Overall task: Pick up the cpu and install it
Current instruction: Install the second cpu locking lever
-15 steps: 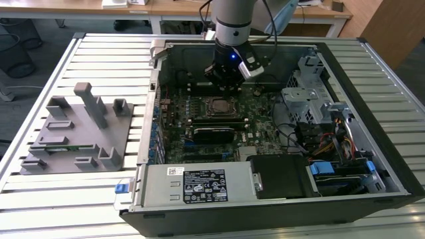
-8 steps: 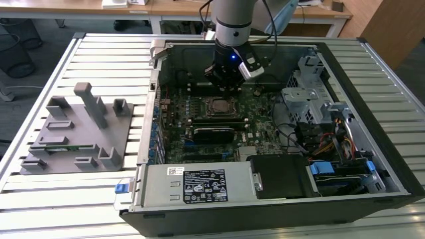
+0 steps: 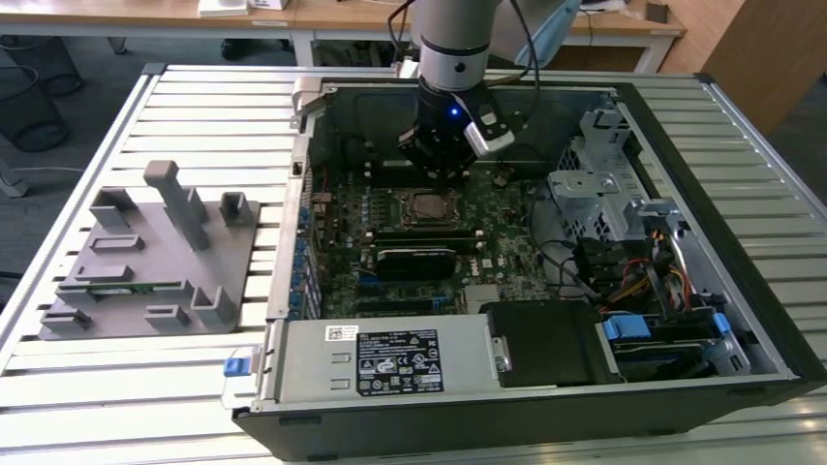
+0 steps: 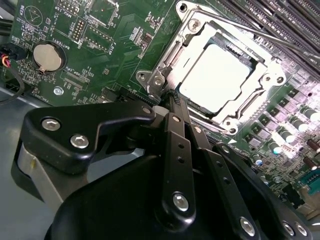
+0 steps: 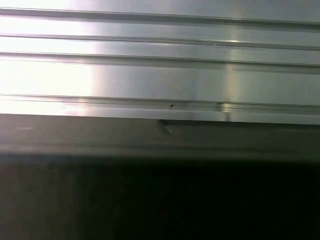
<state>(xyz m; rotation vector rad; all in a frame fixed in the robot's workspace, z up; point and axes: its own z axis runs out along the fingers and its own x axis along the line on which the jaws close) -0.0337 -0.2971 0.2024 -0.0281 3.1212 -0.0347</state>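
Note:
The cpu (image 4: 215, 77), a silvery square plate, lies flat inside the metal-framed socket (image 4: 167, 60) on the green motherboard (image 4: 115, 45). In the exterior view the cpu (image 3: 427, 204) sits mid-board within the open computer case (image 3: 776, 320). My gripper (image 3: 446, 177) hangs just above the socket's far edge. In the second wrist view the gripper (image 4: 171, 99) has its black fingers (image 4: 179, 145) drawn together to a point beside the socket frame's corner, with nothing between them. The socket's load frame lies flat around the chip.
A grey fixture (image 3: 149, 257) holding a green memory stick (image 3: 130, 286) lies on the slatted table at the exterior view's left. In the case are a power supply (image 3: 387, 358), a drive cage (image 3: 607, 194) and cables (image 3: 640, 271). A coin battery (image 4: 48, 56) and memory slots (image 4: 280, 20) flank the socket.

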